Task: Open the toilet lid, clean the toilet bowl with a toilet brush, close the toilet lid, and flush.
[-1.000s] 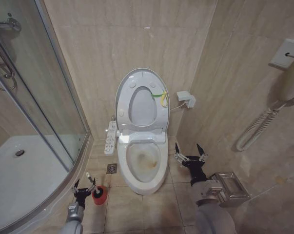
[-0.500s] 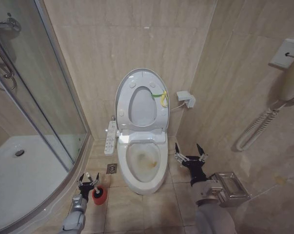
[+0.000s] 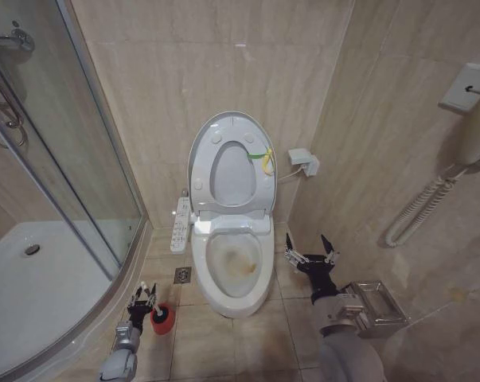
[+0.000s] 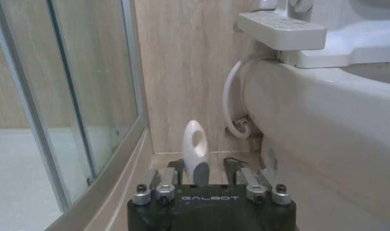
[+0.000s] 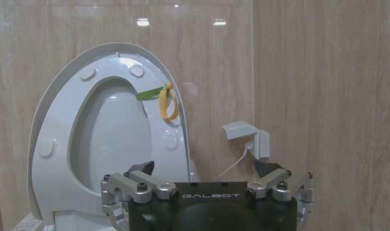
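Nearest to the robot, the left gripper (image 3: 144, 303) is hanging low over the floor at the left of the toilet, and its 2 fingers are standing on both sides of the white loop handle of the toilet brush (image 4: 195, 150); in the left wrist view the handle is rising upright between them, but I cannot tell if they are already pressing it or only standing around it. The brush is sitting in its red holder (image 3: 163, 318) on the tiled floor (image 3: 216, 342), just beside the base of the toilet bowl (image 3: 238, 267). The right gripper (image 3: 310, 253) is waiting at the right of the bowl with its fingers spread wide and holding nothing. A little farther, the bowl is lying open with yellow-brown staining inside, and the toilet lid (image 3: 230, 163) is standing raised against the wall together with the seat ring, so the opening step looks done. I am judging that the risk is in the lift: if the fingers are closing off centre on the thin handle, the brush may tilt or slip out, or the light holder may come up with it and tip over. The room is narrow, with beige tiled walls (image 3: 184, 64), a glass shower enclosure (image 3: 56, 159) at the left and a grey floor drain (image 3: 182, 274) near the bowl.
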You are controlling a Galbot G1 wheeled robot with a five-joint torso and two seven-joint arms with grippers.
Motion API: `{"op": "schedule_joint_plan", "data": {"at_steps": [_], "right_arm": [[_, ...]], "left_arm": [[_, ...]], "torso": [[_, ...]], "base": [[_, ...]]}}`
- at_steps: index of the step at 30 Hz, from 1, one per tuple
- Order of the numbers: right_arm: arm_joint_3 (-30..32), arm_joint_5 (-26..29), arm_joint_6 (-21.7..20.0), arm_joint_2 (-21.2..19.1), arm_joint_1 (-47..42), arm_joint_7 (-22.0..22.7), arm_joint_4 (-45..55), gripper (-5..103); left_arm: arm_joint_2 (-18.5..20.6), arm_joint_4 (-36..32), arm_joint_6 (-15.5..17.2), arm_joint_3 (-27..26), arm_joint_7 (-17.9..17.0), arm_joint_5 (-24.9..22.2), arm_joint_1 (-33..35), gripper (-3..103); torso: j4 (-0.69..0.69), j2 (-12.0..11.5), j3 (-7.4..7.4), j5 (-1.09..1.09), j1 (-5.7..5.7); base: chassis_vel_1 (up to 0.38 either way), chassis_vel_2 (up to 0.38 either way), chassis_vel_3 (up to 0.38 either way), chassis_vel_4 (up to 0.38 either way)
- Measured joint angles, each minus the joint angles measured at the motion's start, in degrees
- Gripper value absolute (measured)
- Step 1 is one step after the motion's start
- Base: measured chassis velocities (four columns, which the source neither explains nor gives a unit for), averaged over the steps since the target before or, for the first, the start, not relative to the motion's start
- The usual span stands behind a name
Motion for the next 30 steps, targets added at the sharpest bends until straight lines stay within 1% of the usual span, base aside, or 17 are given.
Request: {"op": "schedule_joint_plan", "data": {"at_steps": [7,8,13,18,22,23,26,30], "right_arm": [[0.0,0.0,0.0,0.0,0.0,0.0,0.0,100],[0.0,0.0,0.0,0.0,0.0,0.0,0.0,100],[0.0,0.0,0.0,0.0,0.0,0.0,0.0,100],[0.0,0.0,0.0,0.0,0.0,0.0,0.0,100],[0.0,0.0,0.0,0.0,0.0,0.0,0.0,100],[0.0,0.0,0.0,0.0,0.0,0.0,0.0,100],[0.0,0.0,0.0,0.0,0.0,0.0,0.0,100],[0.0,0.0,0.0,0.0,0.0,0.0,0.0,100]], "left_arm": [[0.0,1.8,-1.3,-0.9,1.0,0.4,-0.3,42],[0.0,2.1,-1.5,-1.1,1.1,0.7,-0.4,24],[0.1,2.7,-2.0,-1.5,1.2,1.2,-0.7,24],[0.0,2.4,-3.2,-1.6,0.9,1.3,-0.9,23],[-0.2,0.6,-3.9,-1.5,0.6,1.2,-0.2,23],[-0.3,-0.1,-4.1,-1.3,0.5,1.2,0.2,19],[-0.5,-1.7,-4.2,-1.0,0.2,1.1,1.0,19],[-0.7,-6.7,-4.2,-0.4,-0.3,1.1,3.7,19]], "torso": [[-0.01,0.0,0.0,0.0,0.0],[-0.01,0.0,0.0,0.0,0.0],[0.0,0.0,0.0,0.0,0.0],[0.0,0.0,0.0,0.0,0.0],[0.0,0.0,0.0,0.01,0.0],[0.0,0.0,0.0,0.0,0.0],[0.0,0.0,0.0,0.0,0.0],[0.0,0.0,0.0,0.0,0.0]], "base": [[0.0,0.0,0.0,0.0],[0.0,0.0,0.0,0.0],[0.0,0.0,0.0,0.0],[0.0,0.0,0.0,0.0],[0.0,0.0,0.0,0.0],[0.0,0.0,0.0,0.0],[0.0,0.0,0.0,0.0],[0.0,0.0,0.0,0.0]]}}
